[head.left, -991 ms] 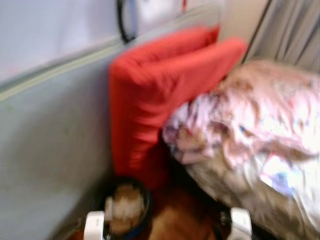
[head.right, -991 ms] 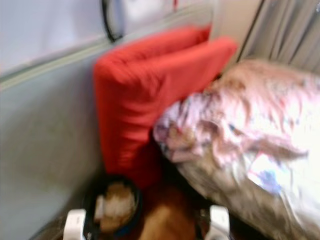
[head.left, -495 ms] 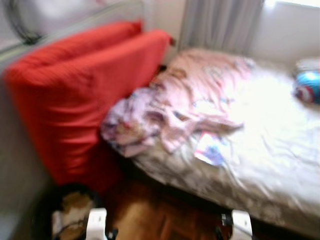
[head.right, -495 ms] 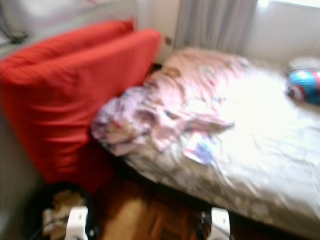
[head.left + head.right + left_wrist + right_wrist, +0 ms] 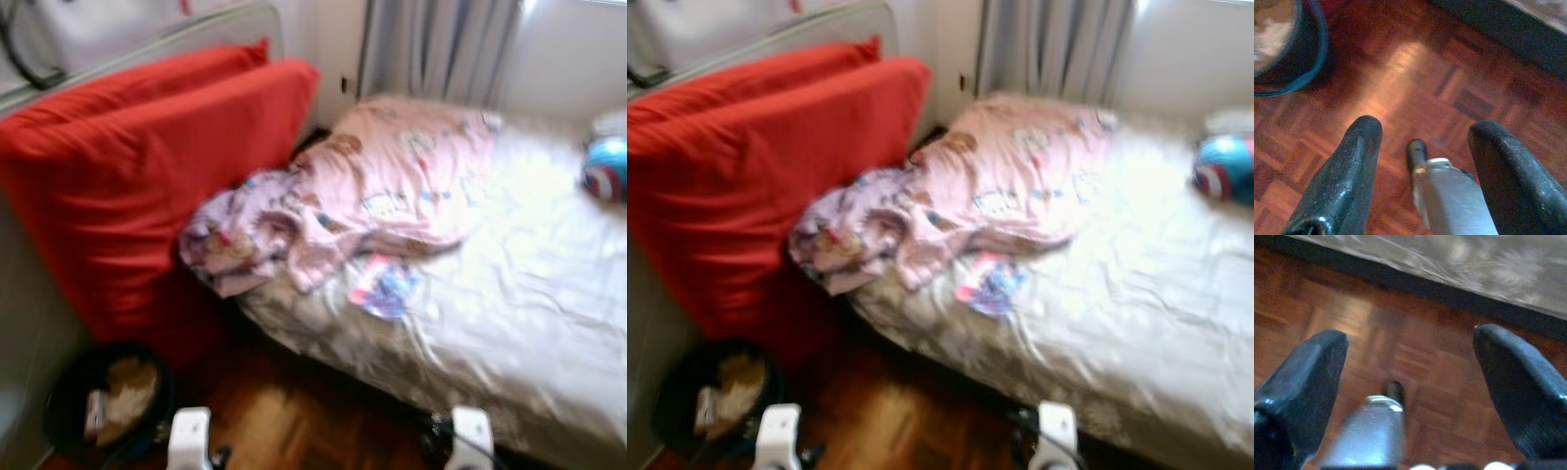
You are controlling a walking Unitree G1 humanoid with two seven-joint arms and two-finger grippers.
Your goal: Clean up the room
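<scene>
**A:** Where are the tools?

**B:** The left tool [image 5: 1425, 132] hangs low over bare parquet floor [image 5: 1415, 63], its two black fingers [image 5: 1347, 171] spread with nothing between them. The right tool [image 5: 1408, 357] hangs likewise, fingers spread and empty, near the dark base of the bed [image 5: 1449, 254].

**A:** How much open room is there?

**B:** A narrow strip of floor runs between the bed edge and a dark bin [image 5: 103, 401] holding crumpled paper, which sits at the left beside a big red cushion [image 5: 147, 176] leaning on the wall.

**A:** And on the bed?

**B:** A pink patterned blanket [image 5: 392, 186] lies bunched at the near corner, spilling over the edge. A small colourful item [image 5: 384, 286] lies just beside it; blur hides what it is. A blue and red pillow [image 5: 607, 166] is cut off at the right.
</scene>
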